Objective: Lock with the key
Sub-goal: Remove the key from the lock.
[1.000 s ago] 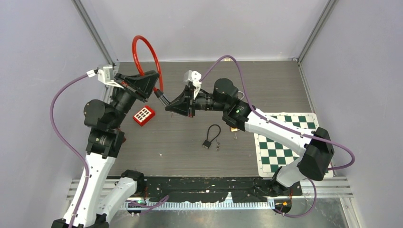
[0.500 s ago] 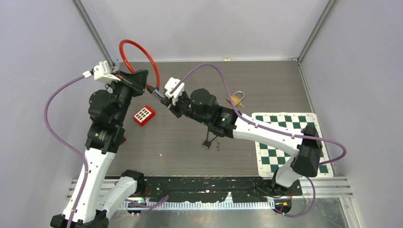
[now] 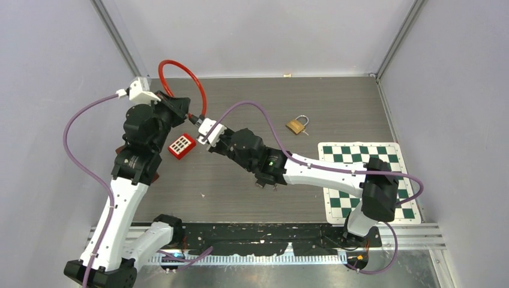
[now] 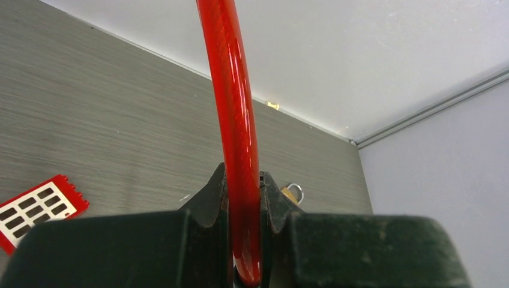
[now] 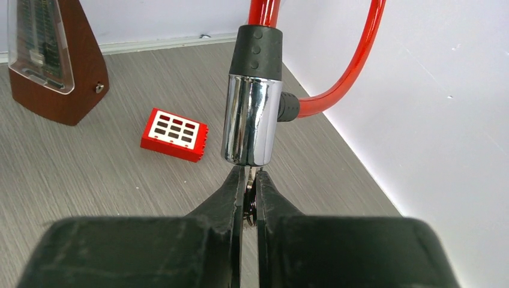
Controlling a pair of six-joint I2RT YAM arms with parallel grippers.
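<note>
Top external view gave us both arms meeting over the far left part of the grey wood-grain table [image 3: 240,102]. We saw the left gripper [image 3: 182,112] raised above the table and clamped on the red plastic-coated cable loop [image 3: 180,67], which arched up in the air behind it. In the left wrist view its fingers [image 4: 211,195] pressed against either side of the cable.

Through the right wrist camera we saw the loop's ends join a chrome cylindrical lock barrel [image 5: 251,120] with a black rubber cap. It hung upright just ahead of the right gripper [image 5: 248,177]. That gripper's jaws were drawn almost together, pinching a small metal key [image 5: 251,201] whose tip sat at the barrel's lower end. We could not tell how far in it went.

On the table below lay a flat red block with a white panel of dark squares [image 3: 182,145], with a brown wooden metronome [image 5: 54,60] standing near it. A brass padlock [image 3: 295,125] lay well apart to the right, and a green-and-white chessboard mat [image 3: 360,180] covered the near right corner.
</note>
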